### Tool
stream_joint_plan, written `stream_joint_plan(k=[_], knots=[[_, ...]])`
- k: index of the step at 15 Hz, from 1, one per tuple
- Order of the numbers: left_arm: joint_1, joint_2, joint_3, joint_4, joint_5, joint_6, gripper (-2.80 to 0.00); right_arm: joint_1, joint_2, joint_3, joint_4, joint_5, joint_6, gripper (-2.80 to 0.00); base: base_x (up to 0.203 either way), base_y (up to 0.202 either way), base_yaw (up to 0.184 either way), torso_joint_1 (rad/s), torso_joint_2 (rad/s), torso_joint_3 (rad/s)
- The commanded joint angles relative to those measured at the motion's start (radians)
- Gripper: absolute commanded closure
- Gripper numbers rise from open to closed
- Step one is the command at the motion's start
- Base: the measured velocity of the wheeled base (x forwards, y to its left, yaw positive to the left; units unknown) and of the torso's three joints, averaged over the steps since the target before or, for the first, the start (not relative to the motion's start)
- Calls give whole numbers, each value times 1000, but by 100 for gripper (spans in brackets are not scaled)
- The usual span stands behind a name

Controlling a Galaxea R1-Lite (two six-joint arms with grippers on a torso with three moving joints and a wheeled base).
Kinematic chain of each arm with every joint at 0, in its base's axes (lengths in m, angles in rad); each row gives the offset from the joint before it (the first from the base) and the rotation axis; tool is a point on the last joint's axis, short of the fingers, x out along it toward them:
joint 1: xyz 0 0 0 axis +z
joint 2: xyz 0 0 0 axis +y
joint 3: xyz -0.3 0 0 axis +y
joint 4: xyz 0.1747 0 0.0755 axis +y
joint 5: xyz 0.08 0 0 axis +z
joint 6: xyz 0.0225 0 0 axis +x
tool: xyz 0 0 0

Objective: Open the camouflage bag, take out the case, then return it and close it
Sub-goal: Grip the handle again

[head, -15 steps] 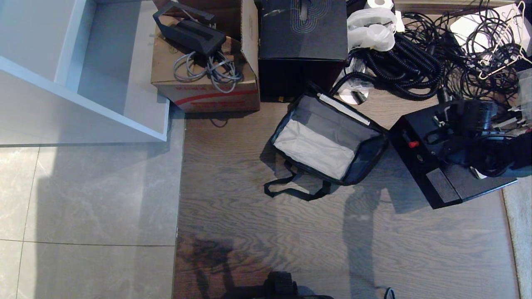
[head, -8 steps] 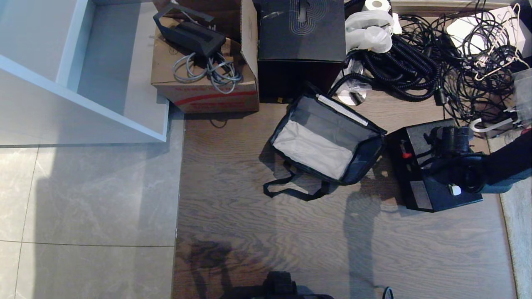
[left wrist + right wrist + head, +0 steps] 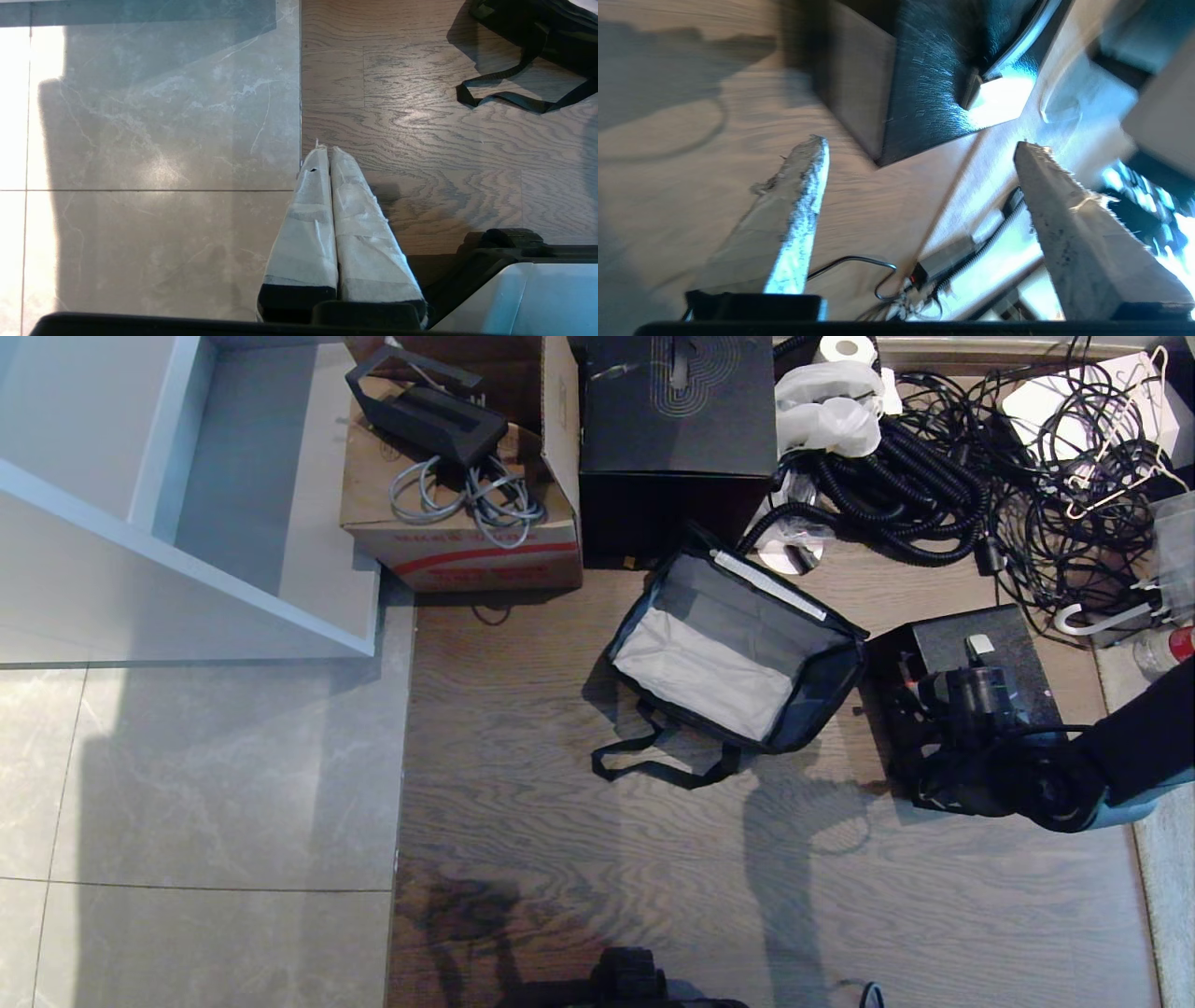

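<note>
1. head view: the camouflage bag (image 3: 738, 658) lies unzipped on the wooden floor (image 3: 579, 859), its grey lining showing and its black strap handles (image 3: 658, 767) spread on the boards in front of it. the case (image 3: 966, 663) sits on the floor just beside the bag, on the robot's right, outside the bag, with its small red latch facing the bag. the right arm reaches in from the right edge, and the right gripper (image 3: 934, 695) hangs over the near part of the case; from here i cannot tell how its jaws stand. behind the bag stand a big black box (image 3: 677, 439) and a cardboard box (image 3: 457, 513), with a heap of black cables (image 3: 943, 476) off to the right.
2. left wrist view: the left gripper (image 3: 324, 158) points down at the seam between grey tile and wood, its two taped fingers pressed together, nothing between them. a strap of the bag shows in one corner.
3. right wrist view: the picture is smeared, but the right gripper's fingers (image 3: 798, 196) stand wide apart with nothing between them; a corner of the case lies beyond them on the floor.
</note>
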Motion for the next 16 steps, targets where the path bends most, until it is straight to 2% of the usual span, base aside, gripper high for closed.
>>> stream_joint_plan(k=[1, 2, 5, 10, 13, 14, 15, 16], knots=[[0, 0, 0, 0, 0, 2, 0, 20, -211, 104, 32, 11, -3, -265, 0, 0, 0, 0, 0, 0], [0, 0, 0, 0, 0, 2, 0, 21, -300, 155, 61, 20, -8, 0, 0, 0, 0, 0, 0, 0], [0, 0, 0, 0, 0, 2, 0, 23, -576, 279, 193, 54, -19, 0, 0, 0, 0, 0, 0, 0], [0, 0, 0, 0, 0, 0, 0, 23, -1059, 466, 404, 68, -27, 0, 0, 0, 0, 0, 0, 0], [0, 0, 0, 0, 0, 1, 0, -7, -1362, 628, 492, 84, -3, 0, 0, 0, 0, 0, 0, 0], [0, 0, 0, 0, 0, 0, 0, -22, -1450, 704, 488, 121, 13, 0, 0, 0, 0, 0, 0, 0], [0, 0, 0, 0, 0, 2, 0, -41, -1526, 764, 458, 197, 26, 0, 0, 0, 0, 0, 0, 0], [0, 0, 0, 0, 0, 0, 0, -61, -1592, 808, 403, 347, 38, 0, 0, 0, 0, 0, 0, 0]])
